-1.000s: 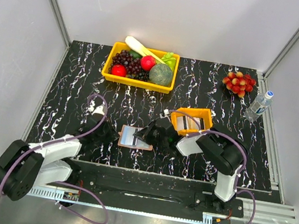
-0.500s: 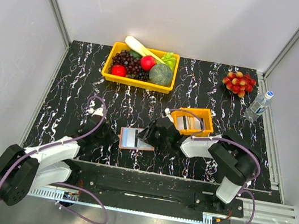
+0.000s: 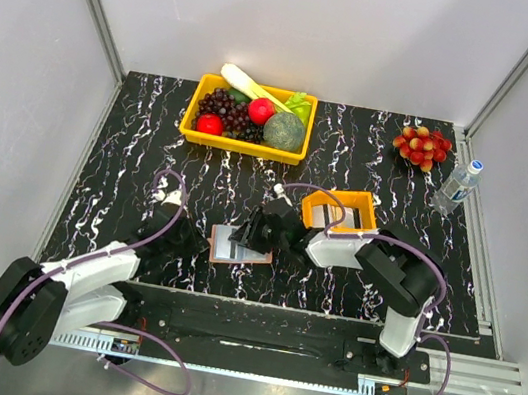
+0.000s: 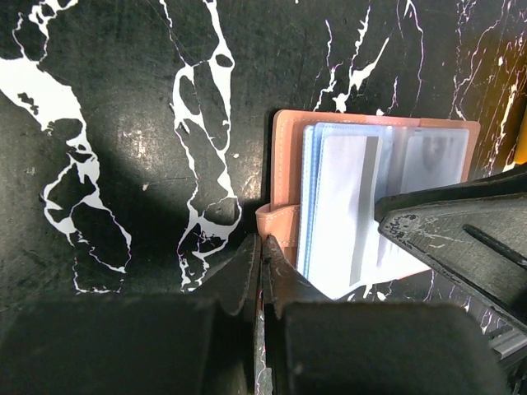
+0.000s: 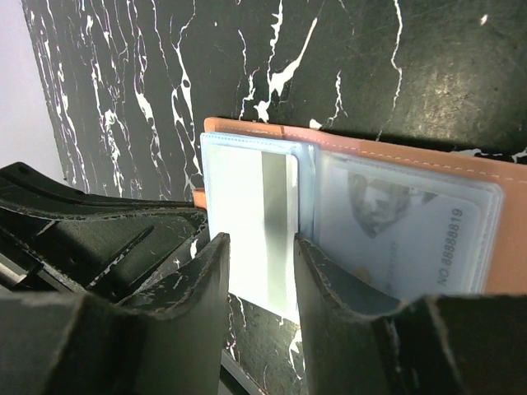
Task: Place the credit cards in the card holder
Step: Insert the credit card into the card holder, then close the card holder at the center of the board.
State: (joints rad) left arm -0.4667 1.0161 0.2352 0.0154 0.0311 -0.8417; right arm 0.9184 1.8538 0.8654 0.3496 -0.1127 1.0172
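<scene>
The card holder (image 3: 236,245) lies open near the middle of the near edge of the table (image 3: 149,158), its long axis along that edge. My left claw (image 4: 262,251) is clenched on its snap tab (image 4: 276,224). My right claw (image 5: 260,240) stands released over a white card (image 5: 247,197), which sits partly in a clear pocket, its long axis across the holder's.

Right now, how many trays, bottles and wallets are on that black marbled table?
Plastic trays: 2, the yellow fruit bin and small orange tray
Bottles: 1, the clear plastic water bottle
Wallets: 1, the tan-pink leather card holder
Total: 4
</scene>
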